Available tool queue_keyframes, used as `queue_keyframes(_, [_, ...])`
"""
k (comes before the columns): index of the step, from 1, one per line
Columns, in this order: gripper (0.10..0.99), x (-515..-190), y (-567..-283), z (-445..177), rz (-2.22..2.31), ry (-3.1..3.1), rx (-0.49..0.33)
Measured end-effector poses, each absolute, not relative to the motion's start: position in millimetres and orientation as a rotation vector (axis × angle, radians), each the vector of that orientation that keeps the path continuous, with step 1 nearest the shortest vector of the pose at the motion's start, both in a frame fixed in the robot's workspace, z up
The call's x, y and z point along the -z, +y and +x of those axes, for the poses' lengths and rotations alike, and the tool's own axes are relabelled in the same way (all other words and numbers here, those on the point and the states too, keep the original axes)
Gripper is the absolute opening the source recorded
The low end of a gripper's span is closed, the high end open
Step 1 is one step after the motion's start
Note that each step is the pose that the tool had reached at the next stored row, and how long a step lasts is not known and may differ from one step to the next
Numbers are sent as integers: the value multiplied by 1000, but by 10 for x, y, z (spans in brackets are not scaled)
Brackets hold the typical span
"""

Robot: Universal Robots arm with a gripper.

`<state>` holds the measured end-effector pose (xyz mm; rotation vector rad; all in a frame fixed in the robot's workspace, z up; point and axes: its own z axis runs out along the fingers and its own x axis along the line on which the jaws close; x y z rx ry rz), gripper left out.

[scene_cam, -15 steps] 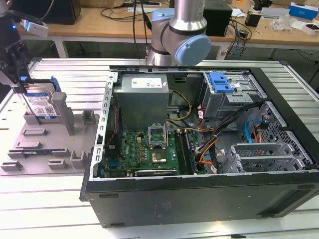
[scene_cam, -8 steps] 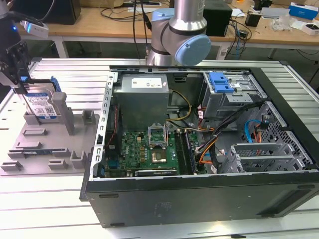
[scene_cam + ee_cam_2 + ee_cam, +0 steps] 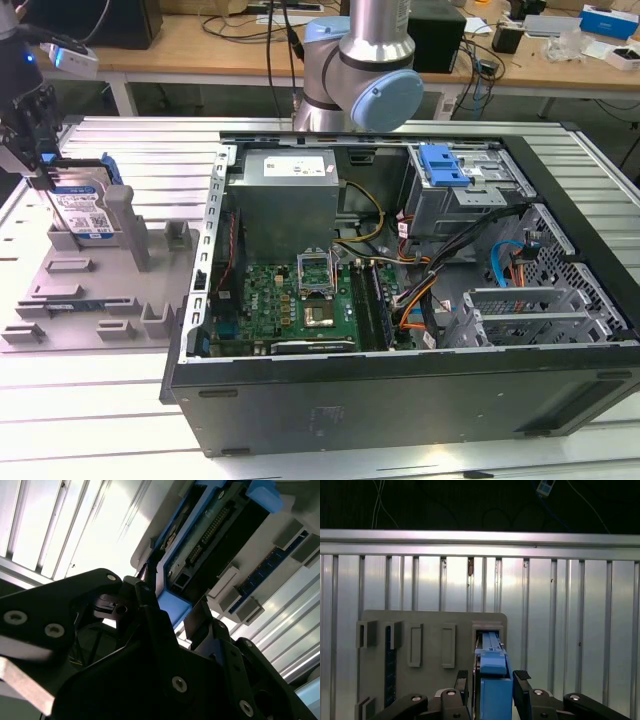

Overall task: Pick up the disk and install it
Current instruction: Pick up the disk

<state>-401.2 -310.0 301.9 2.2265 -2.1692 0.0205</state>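
Gripper [image 3: 491, 680] is still open around the disk [image 3: 490, 652], jaws on both sides of its blue carrier. Disk stands upright, seated in the grey holder tray [image 3: 90, 290]; lift not done, installation outstanding. Farther off, the open computer case [image 3: 400, 400]: loose cables [image 3: 425, 295] lie beside the drive cage [image 3: 465, 185], a probable obstruction.

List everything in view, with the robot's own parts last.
disk: one, silver in a blue carrier, upright in the fixture at the exterior view's left
fixture: one, grey, on the table beside the case
computer case: one, black, open, centre of the table
power supply: one, grey, inside the case
motherboard: one, green, on the case floor
drive bay latch: one, blue, far corner of the case
table: one, silver, slatted
robot arm: one, silver and pale blue, behind the case
gripper: one, black, at the disk's top edge
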Motion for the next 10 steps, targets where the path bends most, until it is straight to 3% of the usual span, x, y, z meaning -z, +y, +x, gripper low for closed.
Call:
queue_keyframes(7, [482,-3014,-3100,-4012,2227,-2169,-20])
queue_keyframes(8, [471,-3014,-3100,-4012,2226,-2169,-20])
queue_keyframes(9, [396,-3013,-3100,-4012,2227,-2169,-20])
queue_keyframes(10, [396,-3012,-3100,-4012,2227,-2169,-20])
